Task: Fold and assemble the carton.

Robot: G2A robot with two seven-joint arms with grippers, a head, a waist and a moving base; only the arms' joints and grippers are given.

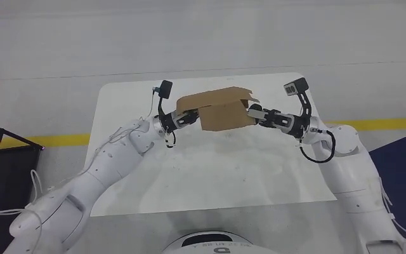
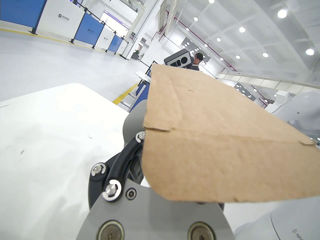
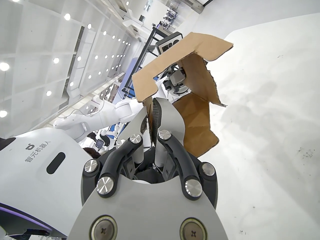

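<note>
Between left gripper [image 1: 193, 117], right gripper [image 1: 252, 115]: carton [image 1: 221, 109], airborne.

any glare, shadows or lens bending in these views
left wrist view: wide lens curves the ceiling lines, lamps bright; right wrist view: soft grey shadows on the table beyond the carton; top view: even light, no glare on the carton.

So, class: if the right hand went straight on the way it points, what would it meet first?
The carton that the right hand grips; beyond it, probably the left hand.
</note>
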